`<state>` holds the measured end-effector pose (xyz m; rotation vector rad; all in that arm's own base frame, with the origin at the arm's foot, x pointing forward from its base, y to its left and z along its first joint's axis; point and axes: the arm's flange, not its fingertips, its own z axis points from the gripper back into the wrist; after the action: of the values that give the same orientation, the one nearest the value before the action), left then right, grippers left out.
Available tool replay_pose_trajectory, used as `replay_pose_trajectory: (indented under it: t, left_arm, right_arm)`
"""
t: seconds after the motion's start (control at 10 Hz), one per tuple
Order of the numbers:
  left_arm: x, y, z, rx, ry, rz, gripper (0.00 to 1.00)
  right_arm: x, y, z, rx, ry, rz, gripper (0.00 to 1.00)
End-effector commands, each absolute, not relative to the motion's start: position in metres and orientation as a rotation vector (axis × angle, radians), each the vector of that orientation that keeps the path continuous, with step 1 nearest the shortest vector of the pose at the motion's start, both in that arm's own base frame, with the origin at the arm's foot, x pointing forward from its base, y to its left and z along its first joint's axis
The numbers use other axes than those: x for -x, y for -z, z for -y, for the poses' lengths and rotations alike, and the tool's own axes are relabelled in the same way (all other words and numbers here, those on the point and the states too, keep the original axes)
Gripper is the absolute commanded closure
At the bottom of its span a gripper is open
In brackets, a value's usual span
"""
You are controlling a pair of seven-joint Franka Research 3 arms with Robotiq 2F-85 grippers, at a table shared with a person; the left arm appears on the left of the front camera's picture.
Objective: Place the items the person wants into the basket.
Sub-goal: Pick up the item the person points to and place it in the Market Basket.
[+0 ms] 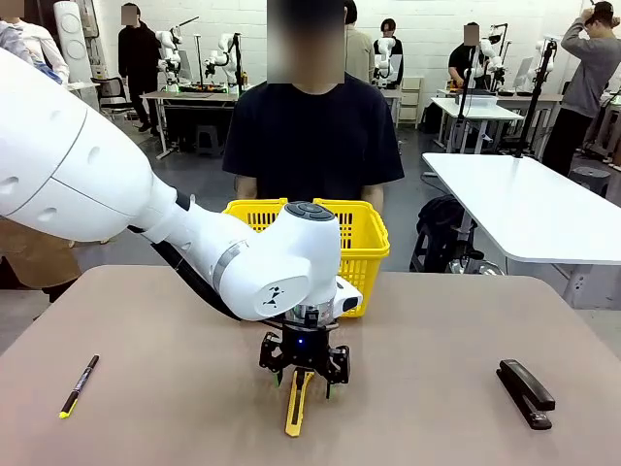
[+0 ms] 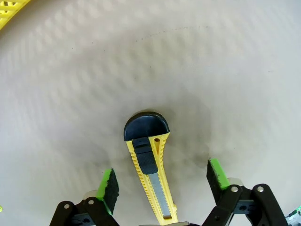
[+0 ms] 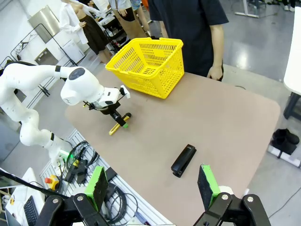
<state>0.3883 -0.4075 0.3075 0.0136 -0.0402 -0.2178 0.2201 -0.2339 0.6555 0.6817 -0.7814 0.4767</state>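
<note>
Utility knife (image 2: 150, 174), yellow with a black end cap, lies flat on the table (image 1: 437, 408) on the robot's side of the yellow basket (image 1: 364, 238), a little way out from the basket's near wall. It sits between the two fingers of the left gripper (image 1: 304, 380), which hangs straight over it; in the left wrist view the green pads (image 2: 109, 186) stand on either side of the knife body with table showing in both gaps, so the jaws are partly spread and touch nothing. The knife's near end runs off the bottom edge of that view, and in the front view its far end is hidden under the gripper, with most of the yellow body sticking out toward the camera. From the right wrist view the knife (image 3: 118, 125) is a small yellow-and-black bar under the left arm, too small for detail. The right gripper (image 3: 153, 188) is high above the table's near edge, well away from the basket, its jaws wide apart and empty. Behind the basket stands the person (image 1: 312, 136), arms mostly hidden behind it.
</note>
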Motion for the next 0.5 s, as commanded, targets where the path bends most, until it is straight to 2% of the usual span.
replay_pose_trajectory:
  t: [0.0,0.1,0.2,0.4]
  left_arm:
    - [-0.3915,-0.3085,0.4114,-0.015,0.224,0.039,0.55]
    - [-0.3914,-0.308,0.4116,-0.012,0.223,0.034,0.91]
    - [-0.3916,-0.3079,0.4115,-0.012,0.223,0.026,1.0]
    - [-0.3921,-0.3069,0.4115,-0.012,0.225,0.014,1.0]
  right_arm:
    - [-0.2214,-0.6574,0.2343,-0.692,-0.493,0.793,0.0]
    - [-0.2214,-0.6574,0.2343,-0.692,-0.493,0.793,0.0]
    - [-0.2214,-0.6574,0.2343,-0.692,-0.493,0.793,0.0]
    - [-0.2214,-0.6574,0.2343,-0.692,-0.493,0.793,0.0]
